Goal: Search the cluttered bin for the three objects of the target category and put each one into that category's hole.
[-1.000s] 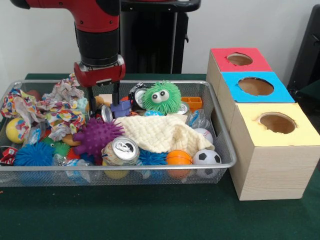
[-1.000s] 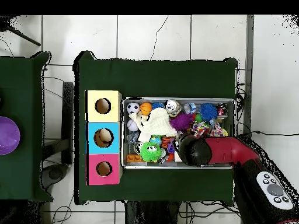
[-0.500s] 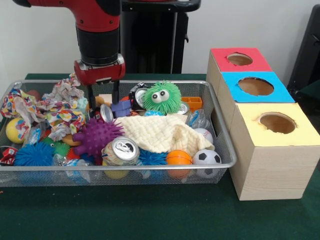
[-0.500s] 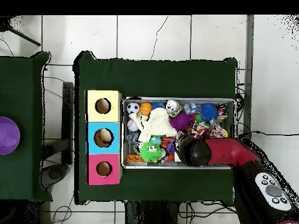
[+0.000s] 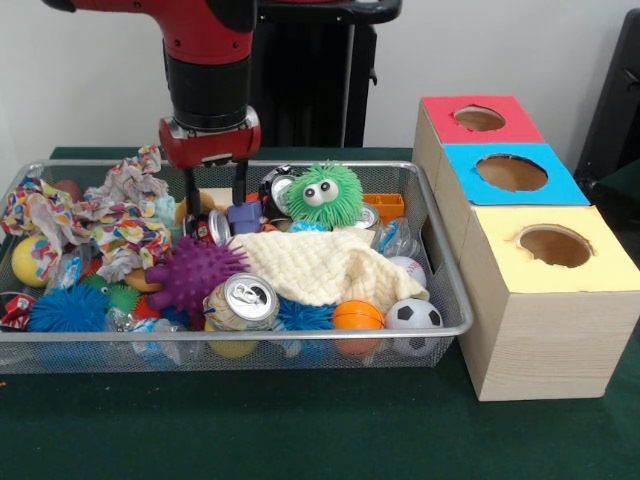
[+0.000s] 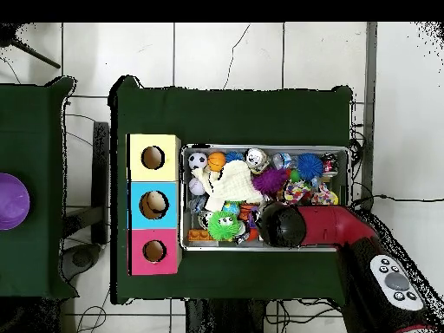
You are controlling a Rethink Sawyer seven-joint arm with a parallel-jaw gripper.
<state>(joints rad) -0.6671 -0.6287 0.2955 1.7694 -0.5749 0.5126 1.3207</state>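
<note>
The wire bin (image 5: 440, 270) is sitting on the green table (image 5: 300, 430), packed with toys, cans and cloth. Nothing shows which kind is wanted, so I cannot tell the target things apart from the rest. Near the bin's middle a purple spiky ball (image 5: 195, 272) is lying against a silver can (image 5: 243, 300), and a cream knitted cloth (image 5: 330, 265) is spreading from there toward 3 o'clock. At the front rim an orange ball (image 5: 357, 316) and a small soccer ball (image 5: 413, 314) are sitting side by side. A green fuzzy toy (image 5: 323, 195) with big eyes is standing toward 12 o'clock, beside an orange block (image 5: 384, 206). A patterned rag (image 5: 110, 220) is bunched at 10 o'clock, with a blue spiky ball (image 5: 68, 310) and a yellow ball (image 5: 30, 260) below it.

The gripper (image 5: 212, 195) is hanging in the back half of the bin, its two thin fingers (image 5: 189, 192) standing apart, tips just above another can (image 5: 212, 228) and a purple block (image 5: 244, 216); nothing is between them.

At 3 o'clock from the bin, the wooden box (image 5: 530, 330) is showing three holes: red top (image 5: 478, 118) farthest, blue top (image 5: 512, 172) in the middle, yellow top (image 5: 553, 246) nearest.

From overhead, the red arm (image 6: 321, 227) is covering the bin's lower right corner.
</note>
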